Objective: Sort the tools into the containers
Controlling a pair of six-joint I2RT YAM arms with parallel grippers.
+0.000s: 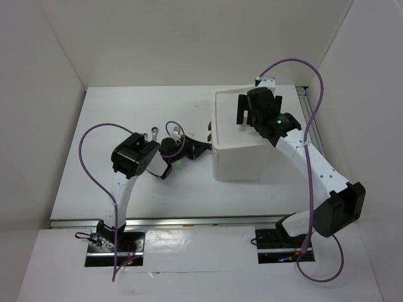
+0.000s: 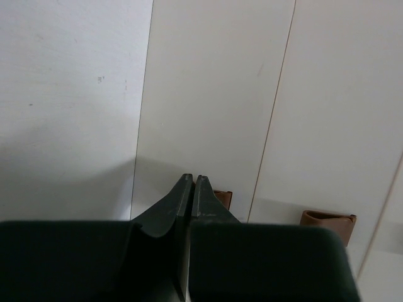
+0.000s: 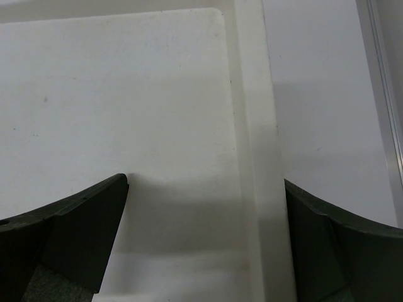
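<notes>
Facing the box [image 1: 242, 165], the left gripper [image 2: 192, 181] is closed, a drawer knob [image 2: 221, 197] just beyond its tips. The right gripper [image 3: 204, 189] hangs open over the tray [image 3: 255, 157]; a wrench [image 1: 153, 133] lies farther left

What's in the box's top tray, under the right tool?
Nothing visible: bare white tray beneath the open right tool. In the top view its arm covers part of the tray.
</notes>
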